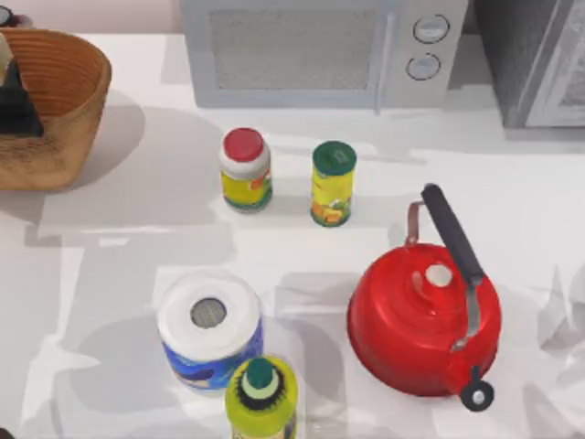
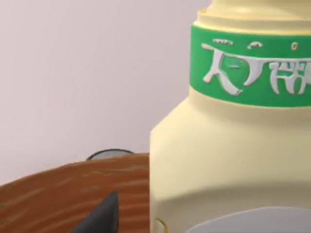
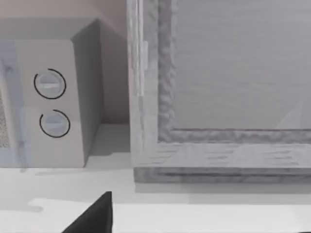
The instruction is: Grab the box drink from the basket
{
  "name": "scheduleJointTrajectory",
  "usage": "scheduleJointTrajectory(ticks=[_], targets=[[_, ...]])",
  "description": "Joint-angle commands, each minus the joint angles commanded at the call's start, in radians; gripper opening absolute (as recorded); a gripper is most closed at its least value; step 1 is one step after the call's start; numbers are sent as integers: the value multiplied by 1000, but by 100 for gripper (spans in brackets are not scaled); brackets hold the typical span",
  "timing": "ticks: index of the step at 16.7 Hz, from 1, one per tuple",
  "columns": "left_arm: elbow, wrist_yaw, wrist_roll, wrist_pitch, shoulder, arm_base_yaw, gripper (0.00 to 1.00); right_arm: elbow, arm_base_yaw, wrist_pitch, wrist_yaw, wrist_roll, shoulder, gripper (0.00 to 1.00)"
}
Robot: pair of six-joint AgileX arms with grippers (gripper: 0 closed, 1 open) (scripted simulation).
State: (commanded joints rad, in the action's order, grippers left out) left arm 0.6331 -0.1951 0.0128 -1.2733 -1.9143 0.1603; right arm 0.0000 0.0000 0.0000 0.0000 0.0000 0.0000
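One gripper, the left (image 1: 14,101), is working inside the basket (image 1: 69,73) at ten o'clock; finger state indeterminable. Box drink (image 2: 233,145) is appearing light, rigid, slick; grip its flat sides.

My left gripper (image 1: 18,102) is a matt black, angular body at the far left of the scene. It is broad at its base and narrows to a slanted upper edge, with flat, plain faces. From the left wrist camera, a piece of it is a dark charcoal wedge tapering to a blunt point, one face slightly lighter than the other. My right gripper (image 3: 95,216) has the same look from its own wrist camera: a plain black wedge with one straight edge and one sloping edge.
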Motion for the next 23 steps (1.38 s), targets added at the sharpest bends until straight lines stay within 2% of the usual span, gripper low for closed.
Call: scheduleJointTrajectory(ticks=[8,13,23], targets=[[184,19,-2,73,-112,-20,100,0,0,0,0,0,0,100],[196,20,-2,78,-119,-22,100,0,0,0,0,0,0,100],[196,20,-2,78,-119,-22,25,0,0,0,0,0,0,100]])
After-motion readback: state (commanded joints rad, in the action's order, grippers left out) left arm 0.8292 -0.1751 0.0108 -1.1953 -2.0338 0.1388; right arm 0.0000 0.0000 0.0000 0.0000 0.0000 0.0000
